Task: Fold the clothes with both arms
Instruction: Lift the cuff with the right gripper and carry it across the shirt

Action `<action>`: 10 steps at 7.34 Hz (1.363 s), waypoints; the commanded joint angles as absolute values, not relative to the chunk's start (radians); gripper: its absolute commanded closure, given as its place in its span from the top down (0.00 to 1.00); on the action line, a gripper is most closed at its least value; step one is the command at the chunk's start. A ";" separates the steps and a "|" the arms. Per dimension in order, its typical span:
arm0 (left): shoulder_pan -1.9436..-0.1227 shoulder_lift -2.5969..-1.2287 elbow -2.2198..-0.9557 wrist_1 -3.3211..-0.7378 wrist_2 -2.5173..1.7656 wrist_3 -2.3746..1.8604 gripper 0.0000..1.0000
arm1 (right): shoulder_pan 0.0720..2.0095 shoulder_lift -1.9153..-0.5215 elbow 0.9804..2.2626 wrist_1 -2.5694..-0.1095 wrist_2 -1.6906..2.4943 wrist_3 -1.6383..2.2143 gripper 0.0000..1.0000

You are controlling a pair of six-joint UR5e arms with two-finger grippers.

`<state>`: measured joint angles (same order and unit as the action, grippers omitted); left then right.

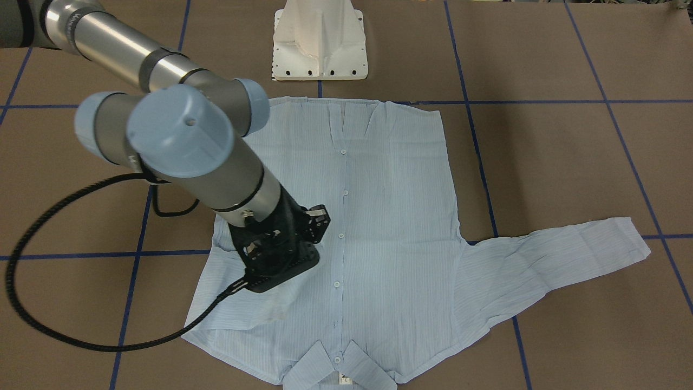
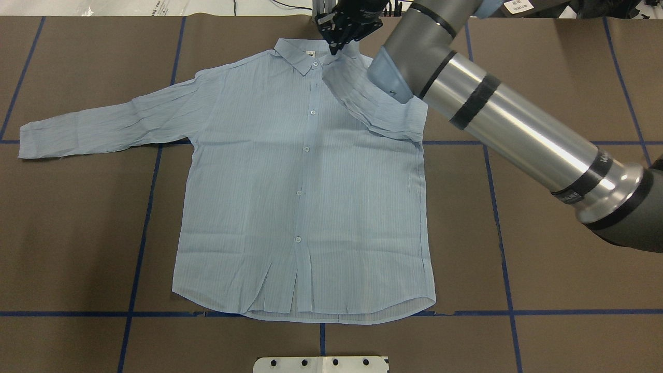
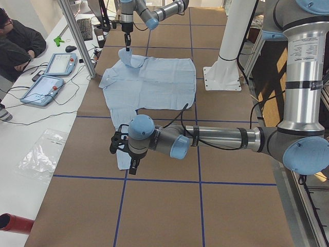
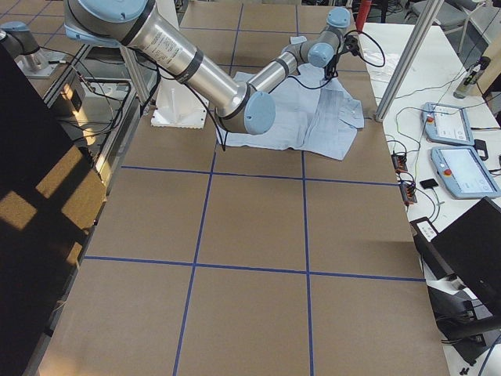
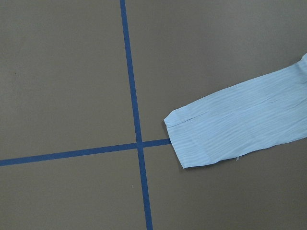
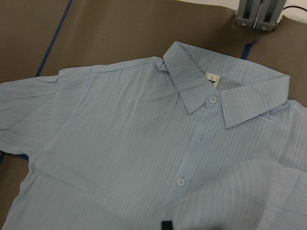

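1. Bench, brown paper-covered w/ blue tape grid [image 2: 544, 248], seen from overhead cam, carries light blue finely striped long-sleeved button-up shirt [image 2: 305, 181]. It lies flat, buttons up, collar far from robot, hem near white pedestal base [image 2: 321, 364]. Sleeve on robot's left lies spread out; other sleeve is folded in over chest. Right hand [image 2: 335, 46] sits by collar, fingers pinched tight on that sleeve's end.
2. Front cam: right arm [image 1: 135, 59] hangs over shoulder area of shirt; fingertips hidden behind hand's black body.
3. Left-end cam: left hand [image 3: 132, 164] points down above end of spread sleeve; can't tell how far open. Far off, right hand holds small peak of fabric raised off shirt.
4. Right-end cam: right arm reaches across bench to collar end; hand too small to judge.
5. Left wrist cam: sleeve cuff [image 5: 206, 139] flat on bench, beside tape crossing.
6. Right wrist cam: collar [image 6: 201, 91] w/ size tag, two white buttons below; folded sleeve raised at lower right.
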<state>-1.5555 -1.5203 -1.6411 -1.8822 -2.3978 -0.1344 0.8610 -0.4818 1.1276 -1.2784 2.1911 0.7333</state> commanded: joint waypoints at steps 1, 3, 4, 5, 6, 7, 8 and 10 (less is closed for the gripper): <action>-1.555 -1.520 -1.638 -1.881 -2.398 -0.135 1.00 | 0.790 -0.437 1.025 -1.211 2.093 0.735 0.00; -1.555 -1.520 -1.638 -1.882 -2.399 -0.135 1.00 | 0.726 -0.390 0.895 -1.108 2.019 0.735 0.00; -1.555 -1.520 -1.638 -1.882 -2.399 -0.135 1.00 | 0.703 -0.385 0.894 -1.089 1.994 0.735 0.00; -1.555 -1.523 -1.638 -1.881 -2.399 -0.137 1.00 | 0.652 -0.384 0.893 -1.019 1.877 0.751 0.74; -1.555 -1.531 -1.629 -1.881 -2.399 -0.137 1.00 | 0.590 -0.382 0.894 -1.003 1.729 0.779 1.00; -1.554 -1.539 -1.609 -1.882 -2.399 -0.135 1.00 | 0.584 -0.380 0.903 -1.003 1.714 0.784 1.00; -1.555 -1.546 -1.583 -1.906 -2.399 -0.137 1.00 | 0.584 -0.374 0.908 -1.003 1.712 0.802 1.00; -1.554 -1.548 -1.574 -1.945 -2.398 -0.193 1.00 | 0.586 -0.376 0.910 -1.008 1.712 0.885 1.00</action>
<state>-1.5550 -1.5453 -1.5794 -1.9215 -2.3988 -0.1506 0.5868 -0.3756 0.9075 -1.0055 1.7146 0.8352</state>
